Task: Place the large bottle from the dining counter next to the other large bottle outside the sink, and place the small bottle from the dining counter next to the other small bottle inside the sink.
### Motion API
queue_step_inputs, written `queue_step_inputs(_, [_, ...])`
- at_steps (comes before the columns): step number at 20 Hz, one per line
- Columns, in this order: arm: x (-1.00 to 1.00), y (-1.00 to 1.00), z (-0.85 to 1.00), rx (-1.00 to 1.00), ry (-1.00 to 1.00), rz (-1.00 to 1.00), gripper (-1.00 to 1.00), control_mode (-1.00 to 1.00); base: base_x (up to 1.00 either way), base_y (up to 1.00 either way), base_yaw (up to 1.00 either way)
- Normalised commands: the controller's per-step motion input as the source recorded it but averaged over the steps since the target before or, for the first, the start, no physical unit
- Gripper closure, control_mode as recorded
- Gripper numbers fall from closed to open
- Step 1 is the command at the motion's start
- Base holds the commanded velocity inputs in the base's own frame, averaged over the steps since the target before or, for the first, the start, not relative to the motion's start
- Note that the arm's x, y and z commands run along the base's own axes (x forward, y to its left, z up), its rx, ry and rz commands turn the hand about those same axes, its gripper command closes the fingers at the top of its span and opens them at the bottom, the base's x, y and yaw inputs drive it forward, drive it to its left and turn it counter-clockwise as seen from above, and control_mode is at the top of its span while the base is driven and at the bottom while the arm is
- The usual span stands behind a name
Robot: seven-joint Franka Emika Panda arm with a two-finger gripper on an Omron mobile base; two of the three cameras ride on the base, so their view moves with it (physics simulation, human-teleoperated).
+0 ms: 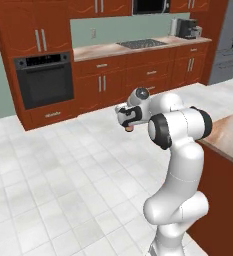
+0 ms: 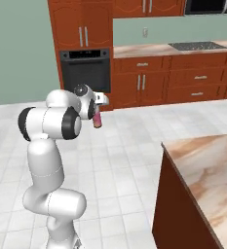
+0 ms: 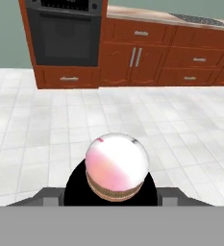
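Observation:
My gripper (image 1: 129, 120) is shut on the large bottle (image 1: 130, 128), held in mid-air above the tiled floor, close to the arm's elbow. In the right base view the bottle's pink body (image 2: 98, 119) hangs below the gripper (image 2: 98, 112). The hand view looks along the bottle (image 3: 116, 166): a round white-and-pink end with a black part behind it, hiding the fingertips. The dining counter (image 1: 229, 134) with its marbled top (image 2: 207, 165) lies to the arm's right. The sink, the small bottle and the other bottles are out of view.
Ahead stands a black wall oven (image 1: 44, 80) (image 2: 85, 70) (image 3: 65, 33) set in reddish-brown cabinets (image 1: 138, 75). A cooktop (image 1: 142, 43) and a coffee machine (image 1: 189, 29) sit on the back counter. A grey fridge (image 1: 230, 45) is at the far right. White tiled floor (image 1: 63, 175) lies between.

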Motion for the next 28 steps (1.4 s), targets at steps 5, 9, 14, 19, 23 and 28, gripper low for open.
queue_step_inputs(5, [0.0,0.0,0.0,0.0,0.0,0.0,1.0,1.0,0.49,0.43,-0.23])
queue_step_inputs(9, [0.0,0.0,0.0,0.0,0.0,0.0,1.0,1.0,0.5,0.44,-0.25])
queue_step_inputs(14, [0.0,0.0,0.0,0.0,0.0,0.0,1.0,1.0,0.52,0.42,-0.26])
queue_step_inputs(19, [0.0,0.0,0.0,0.0,0.0,0.0,1.0,1.0,0.55,0.41,-0.27])
queue_step_inputs(23, [0.0,0.0,0.0,0.0,0.0,0.0,1.0,1.0,0.66,0.36,-0.27])
queue_step_inputs(28, [0.0,0.0,0.0,0.0,0.0,0.0,1.0,1.0,0.71,0.22,-0.27])
